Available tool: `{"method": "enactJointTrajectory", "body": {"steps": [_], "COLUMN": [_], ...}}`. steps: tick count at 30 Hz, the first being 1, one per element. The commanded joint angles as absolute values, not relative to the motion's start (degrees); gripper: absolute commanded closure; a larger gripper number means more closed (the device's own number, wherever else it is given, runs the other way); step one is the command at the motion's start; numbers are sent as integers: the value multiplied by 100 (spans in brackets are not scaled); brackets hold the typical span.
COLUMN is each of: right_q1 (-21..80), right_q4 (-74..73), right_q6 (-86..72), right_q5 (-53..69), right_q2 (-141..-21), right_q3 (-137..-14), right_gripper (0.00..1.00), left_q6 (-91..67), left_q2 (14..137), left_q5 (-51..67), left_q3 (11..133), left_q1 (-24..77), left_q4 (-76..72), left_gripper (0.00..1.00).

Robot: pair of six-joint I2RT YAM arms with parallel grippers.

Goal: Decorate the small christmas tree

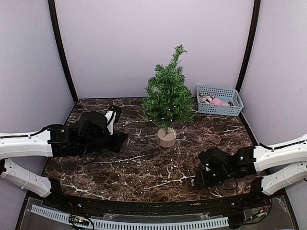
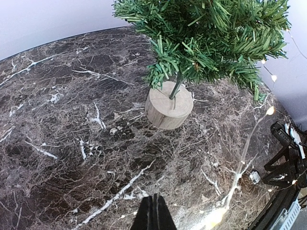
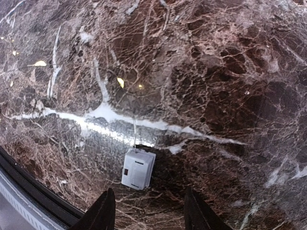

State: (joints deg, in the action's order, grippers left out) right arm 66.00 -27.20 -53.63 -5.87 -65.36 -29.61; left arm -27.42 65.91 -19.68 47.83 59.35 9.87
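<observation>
In front of the small christmas tree point(image 1: 168, 96), the right gripper point(image 3: 149, 211) hangs jaws wide over the white switch box point(image 3: 138, 168), best straddled squarely; the left gripper point(image 2: 153, 218) apparently sits pressed closed.

The small christmas tree point(image 1: 167, 100) stands upright, strung with lights.

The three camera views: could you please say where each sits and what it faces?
Top external: above and behind the arms, looking down on the table, small christmas tree and basket; both arms show.
Left wrist: on the left arm, facing the tree's wooden base; left gripper pinched at bottom.
Right wrist: looking down at a white box; right gripper spread.
Top and left wrist share the tree.
</observation>
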Motion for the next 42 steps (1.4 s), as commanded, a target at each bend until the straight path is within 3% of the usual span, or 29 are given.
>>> {"method": "enactJointTrajectory", "body": {"steps": [1,8,17,33,38,42], "right_q1": [6737,6977,7036,7065,7098,7097], "right_q4": [-2562,-2444,-2887,-2481,-2457,-2862], "right_q6": [-5470,-5406,-5833,-5804,-5869,-5855], "right_q5": [-974,-1177,-1870,-1457,-1469,-1722], "right_q2": [-6714,-7276,-7742,-8162,-8076,-7592], "right_q3": [-3195,-3520,-3836,-3736,-3706,-3898], "right_gripper": [52,57,72,73,91,100], "left_q6": [-2629,-2640,-2656,-2656,-2556,-2053], "left_q2": [6649,6767,6794,6801,6741,6656], "left_q5": [-1804,-1651,-1540,-1500,-1555,-1564], "left_q3": [4809,4813,4790,4790,4864,5218], "left_q1": [5906,5903,5900,5903,5901,5908], "left_q4": [823,685,623,562,633,939], "left_gripper": [100,100,100,100,100,100]}}
